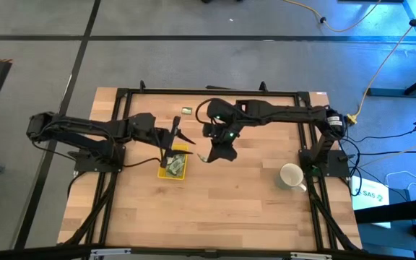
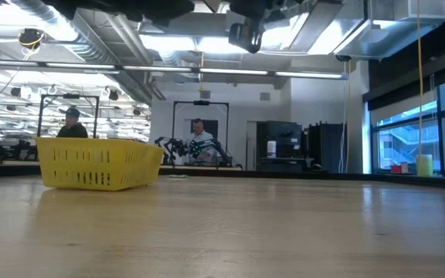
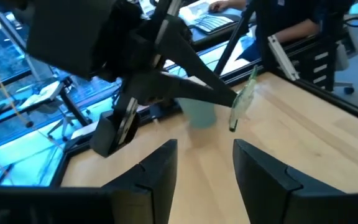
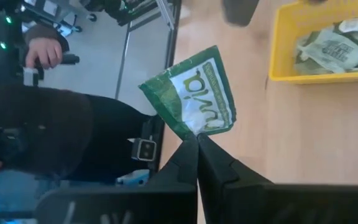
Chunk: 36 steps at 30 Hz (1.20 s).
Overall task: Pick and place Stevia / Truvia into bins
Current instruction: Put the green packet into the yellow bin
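You had even, soft overhead light on the tabletop (image 1: 222, 209), with only faint shadows beneath the arms. In the low view the ceiling lights (image 2: 207, 42) glared white, and the windows (image 2: 408, 131) beyond glowed blue. The near wood blurred there, and the yellow tray (image 2: 99, 164) stayed fairly sharp. Your left wrist view was soft and blue-tinted, its own fingers (image 3: 160, 168) dark and out of focus. The sachet (image 4: 194, 93) just beyond the right fingers (image 4: 219, 168) was smeared slightly.

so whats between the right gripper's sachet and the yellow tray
Only bare wooden table: in the right wrist view the Truvia sachet, pinched by the right gripper, hangs short of the yellow tray.
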### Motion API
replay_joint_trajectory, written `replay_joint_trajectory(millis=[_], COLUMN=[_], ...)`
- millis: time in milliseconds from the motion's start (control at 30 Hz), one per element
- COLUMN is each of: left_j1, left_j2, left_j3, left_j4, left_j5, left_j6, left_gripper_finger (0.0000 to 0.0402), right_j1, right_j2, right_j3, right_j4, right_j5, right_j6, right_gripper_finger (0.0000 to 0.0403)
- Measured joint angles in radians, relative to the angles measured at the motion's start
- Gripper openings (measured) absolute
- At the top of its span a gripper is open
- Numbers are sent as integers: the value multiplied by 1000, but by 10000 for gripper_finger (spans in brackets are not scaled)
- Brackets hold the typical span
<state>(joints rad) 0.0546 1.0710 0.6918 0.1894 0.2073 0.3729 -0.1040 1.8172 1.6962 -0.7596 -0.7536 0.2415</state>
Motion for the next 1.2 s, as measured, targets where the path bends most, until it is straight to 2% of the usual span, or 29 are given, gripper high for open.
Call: replay_joint_trajectory(millis=[200,433,933,1200], left_j1=[-56,-100,-102,-102], left_j2=[0,0,63,65], left_j3=[0,0,0,0], left_j4=[3,31,127,130], left_j5=[-3,-94,-52,-43], left_j6=[-1,-4,-48,-48], left_gripper_finger=[152,149,139,106], right_j1=[5,13,23,23], right_j2=[0,0,5,5], right_j3=[0,0,0,0], right_j4=[50,74,111,114], right_j5=[1,7,63,63], right_j6=[73,127,196,194], right_gripper_finger=[0,0,0,0])
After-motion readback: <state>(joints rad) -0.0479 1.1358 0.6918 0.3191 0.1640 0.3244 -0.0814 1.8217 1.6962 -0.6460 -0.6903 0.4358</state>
